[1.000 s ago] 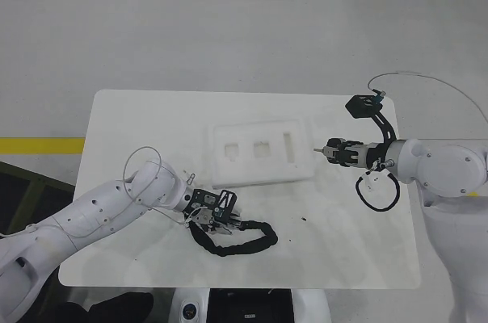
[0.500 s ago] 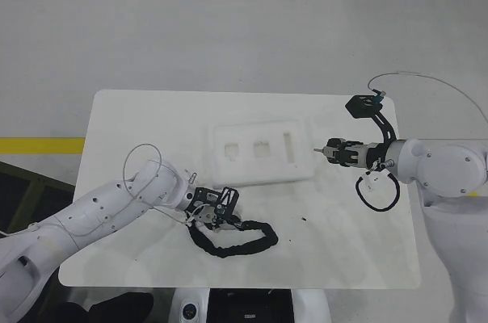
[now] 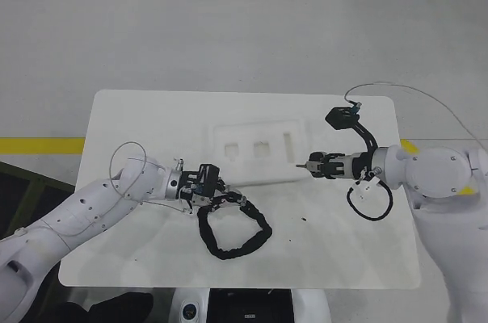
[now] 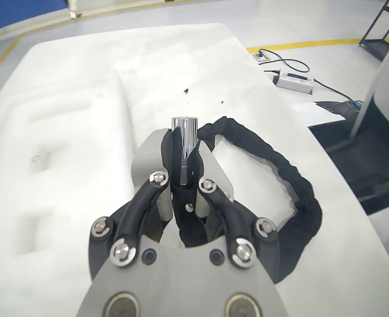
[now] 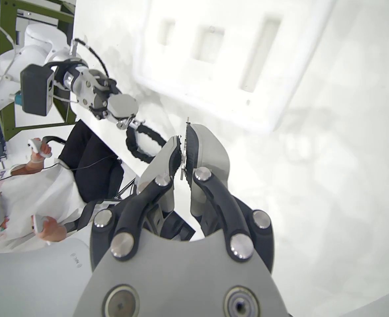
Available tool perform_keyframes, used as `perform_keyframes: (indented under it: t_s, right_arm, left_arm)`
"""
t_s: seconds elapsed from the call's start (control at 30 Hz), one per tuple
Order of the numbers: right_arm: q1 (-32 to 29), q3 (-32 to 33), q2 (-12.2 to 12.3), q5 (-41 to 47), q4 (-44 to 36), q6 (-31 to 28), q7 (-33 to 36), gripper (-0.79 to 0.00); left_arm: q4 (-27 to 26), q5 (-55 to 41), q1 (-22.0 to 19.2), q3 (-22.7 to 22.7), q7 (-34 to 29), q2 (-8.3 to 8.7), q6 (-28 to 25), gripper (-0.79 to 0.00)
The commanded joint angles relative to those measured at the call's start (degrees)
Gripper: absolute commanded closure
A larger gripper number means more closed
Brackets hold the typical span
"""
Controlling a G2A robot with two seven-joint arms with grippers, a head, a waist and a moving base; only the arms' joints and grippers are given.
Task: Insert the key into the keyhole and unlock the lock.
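On the white surface (image 3: 147, 129), seen from the top view, a white foam tray (image 3: 244, 167) with three recesses is set at 12 o'clock of the centre. The left tool (image 4: 180, 153) is found just at 8 o'clock of the centre, pointed toward 3 o'clock, and its fingers (image 4: 148, 156) are closed narrowly on the lock (image 4: 184, 133), whose chrome cylinder is gripped along its length so that its end is left protruding past the fingertips. The lock's black sleeved cable (image 3: 264, 232) is attached beside the cylinder and is laid in a loop on the surface at 6 o'clock of the centre, below the tray. The right tool (image 5: 182, 153) is held at 3 o'clock of the centre, pointed toward 9 o'clock, with its pads (image 5: 194, 146) pressed together on the key (image 5: 185, 133); the thin blade is clamped edge-on, and its tip is seen beyond the fingertips, near the tray's 3 o'clock edge. The key and the lock are kept well apart, and the key is not inserted. A few dark specks (image 3: 306, 217) are seen on the surface at 4 o'clock of the centre.
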Motion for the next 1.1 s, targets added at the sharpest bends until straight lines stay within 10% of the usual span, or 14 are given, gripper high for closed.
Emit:
perform_keyframes:
  t_s: [0.0,0.6,1.07]
  right_arm:
    - [1.31,-2.05,-0.15,1.24,-0.25,1.29,1.47,0.0]
    - [7.98,-16.17,-2.23,4.28,-1.96,12.15,-4.12,0.0]
    - [8.8,-19.97,-3.01,4.83,-0.62,14.59,-10.17,0.0]
  left_arm:
    - [-0.28,0.68,1.29,-1.1,3.61,0.29,3.19,0.0]
    - [2.61,-1.52,7.65,-6.46,6.13,-1.94,15.47,0.0]
    - [4.29,-1.95,10.45,-9.26,4.93,-3.91,15.19,0.0]
